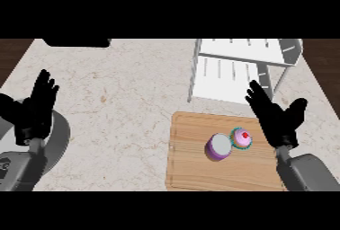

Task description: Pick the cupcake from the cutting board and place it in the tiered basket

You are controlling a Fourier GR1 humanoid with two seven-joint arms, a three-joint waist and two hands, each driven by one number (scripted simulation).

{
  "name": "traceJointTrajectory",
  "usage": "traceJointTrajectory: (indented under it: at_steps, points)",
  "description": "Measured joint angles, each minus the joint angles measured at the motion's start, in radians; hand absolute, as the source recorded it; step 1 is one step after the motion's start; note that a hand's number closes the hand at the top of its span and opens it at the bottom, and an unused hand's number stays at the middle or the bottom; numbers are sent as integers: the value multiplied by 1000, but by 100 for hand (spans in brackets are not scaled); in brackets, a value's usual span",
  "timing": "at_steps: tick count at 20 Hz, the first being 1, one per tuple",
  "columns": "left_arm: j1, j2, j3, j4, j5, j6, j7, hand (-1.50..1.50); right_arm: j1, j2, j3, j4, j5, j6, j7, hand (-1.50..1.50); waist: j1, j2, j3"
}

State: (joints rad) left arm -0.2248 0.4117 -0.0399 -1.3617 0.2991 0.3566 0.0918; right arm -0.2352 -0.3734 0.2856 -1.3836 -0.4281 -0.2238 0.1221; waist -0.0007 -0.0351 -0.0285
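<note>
We judged the main risk to be a wrong grasp: the cupcake (242, 138) lay on the cutting board (192, 170) touching a purple round object (219, 147), so closing fingers could catch or push that neighbour instead. Our right hand (277, 119) was open, fingers straight, just beside the cupcake and holding nothing. Our left hand (36, 110) rested open near the left edge. The tiered basket (229, 72) stood behind the board, and its upper shelf and posts could block the hand on the way in. A dark object (76, 42) lay at the far edge of the counter (119, 112), well apart.
</note>
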Motion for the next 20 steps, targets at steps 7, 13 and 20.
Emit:
traceJointTrajectory:
  at_steps: [7,13,20]
  points:
    - [33,64,-56,-33,-113,-20,-37,0,21,-17,-181,-87,-77,-12,-116,150,-42,11,32]
    - [68,87,-103,-45,-170,-43,-58,0,195,-96,-217,-54,96,-280,-59,-150,-40,27,27]
    - [81,71,-125,-71,-215,-48,-47,0,367,-289,-204,-329,176,-278,139,-150,-20,29,26]
